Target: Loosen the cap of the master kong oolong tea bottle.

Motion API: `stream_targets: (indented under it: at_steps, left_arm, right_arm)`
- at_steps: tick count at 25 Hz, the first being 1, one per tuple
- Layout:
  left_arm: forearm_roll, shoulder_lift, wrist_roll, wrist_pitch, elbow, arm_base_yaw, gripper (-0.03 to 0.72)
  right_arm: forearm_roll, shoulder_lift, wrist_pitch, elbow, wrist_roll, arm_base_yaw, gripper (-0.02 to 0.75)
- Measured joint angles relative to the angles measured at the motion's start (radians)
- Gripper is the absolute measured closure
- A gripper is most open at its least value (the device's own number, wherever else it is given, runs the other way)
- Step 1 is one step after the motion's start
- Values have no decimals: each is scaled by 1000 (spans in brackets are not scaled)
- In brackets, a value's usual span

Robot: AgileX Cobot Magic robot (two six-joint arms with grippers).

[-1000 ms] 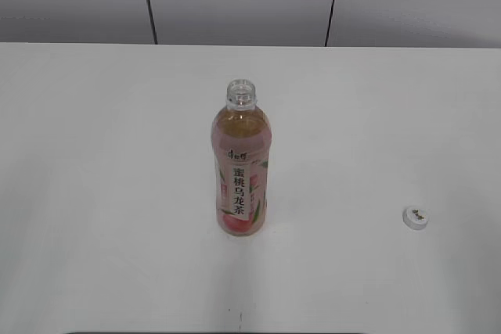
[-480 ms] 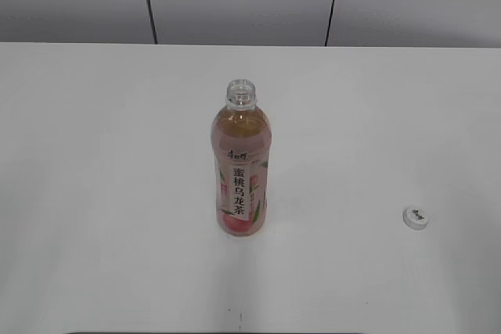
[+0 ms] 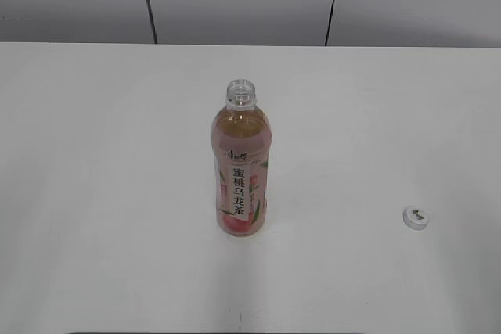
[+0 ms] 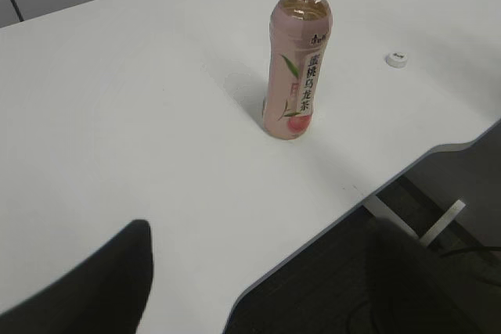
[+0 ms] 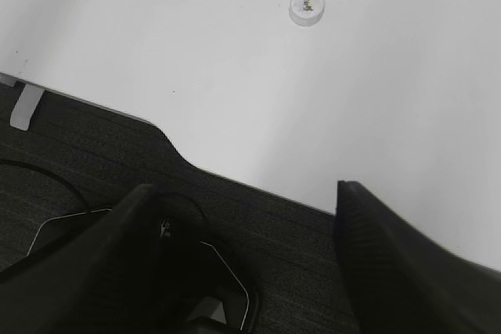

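I am looking across a plain white table (image 3: pixel 94 154) with both of my arms pulled back toward its near edge, neither one showing in the exterior view. My left gripper (image 4: pixel 258 271) is hanging at the table's front edge, its two dark fingers standing well apart with nothing between them. The master kong oolong tea bottle (image 3: pixel 240 170) is standing upright near the middle of the table, amber tea showing above a pink peach-patterned label. Its threaded neck is open, with no cap on it. A white strip is running down the label with dark vertical Chinese characters reading 蜜桃乌龙茶, peach oolong tea; a small brand mark above them is too small for me to read. To the right, well apart from the bottle, the cap (image 3: pixel 416 217) is lying on the table, small, round and white, with a dark logo mark on top that I cannot make out. My right gripper (image 5: pixel 250 263) is hovering over the dark floor just off the table edge, its fingers likewise spread wide and empty, the cap lying ahead of it.

I am judging the loosening to be done, since the cap is fully off. The next move seems to call only for keeping both arms clear of the open bottle so it is not tipped
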Motion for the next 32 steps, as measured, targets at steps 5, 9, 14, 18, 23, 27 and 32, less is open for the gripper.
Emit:
stream_targets:
  at_steps: [5, 9, 14, 18, 23, 27, 32]
  left_arm:
    - [1, -1, 0, 0, 0, 0, 186]
    - [1, -1, 0, 0, 0, 60, 193]
    - [1, -1, 0, 0, 0, 265, 206]
    - [1, -12, 0, 0, 0, 443, 207]
    - [1, -69, 0, 0, 0, 545, 209]
    - [2, -110, 0, 0, 0, 545, 209]
    - [2, -110, 0, 0, 0, 512, 209]
  right_arm:
    - [0, 0, 0, 0, 0, 0, 219]
    - [0, 0, 0, 0, 0, 0, 219]
    - [0, 0, 0, 0, 0, 0, 219]
    - [1, 0, 0, 0, 0, -8, 219]
    - [2, -63, -1, 0, 0, -84, 219]
    - [3, -209, 0, 0, 0, -146, 219]
    - [4, -370, 1, 0, 0, -220, 219]
